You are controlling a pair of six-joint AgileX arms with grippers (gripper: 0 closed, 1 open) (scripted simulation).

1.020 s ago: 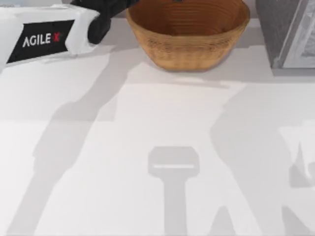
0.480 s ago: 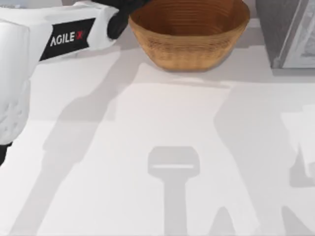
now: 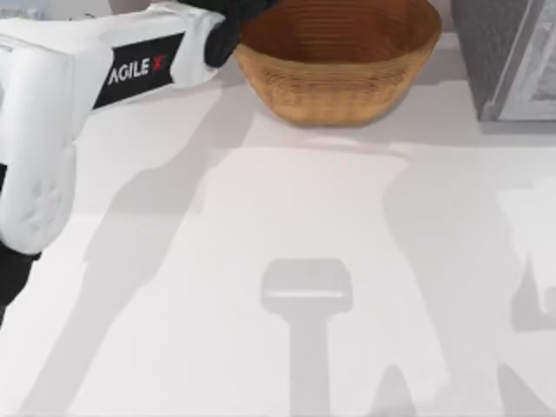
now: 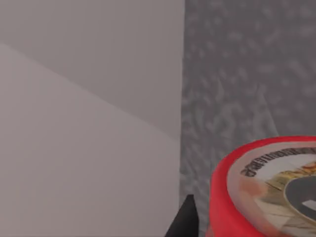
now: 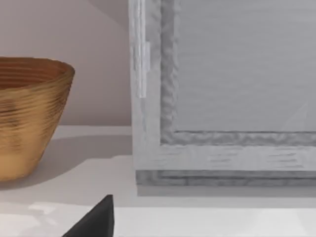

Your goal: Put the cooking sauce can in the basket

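Up at the far edge of the white desk (image 3: 287, 217) you have the large round tan-brown woven wicker basket (image 3: 334, 82), sitting upright with its wide rim facing up. Your left arm (image 3: 104, 74), white with a black AgileX panel, reaches in from the top view's left, and its black wrist end meets the basket's left rim, where it runs out of that picture.

Your left wrist view catches the small red cylindrical cooking sauce can (image 4: 269, 190) very close to the camera, its printed round top facing the lens, with 1 dark fingertip (image 4: 183, 219) of the left pincer just beside it. The pincer is holding the can. Behind the can stand a plain pale wall and a grey speckled panel (image 4: 247, 74).

To the basket's right stands a grey framed cabinet (image 3: 508, 56). Your right wrist view looks across the desk at both, with 1 dark fingertip (image 5: 96, 222) of the right pincer low in the picture; its state cannot be told.
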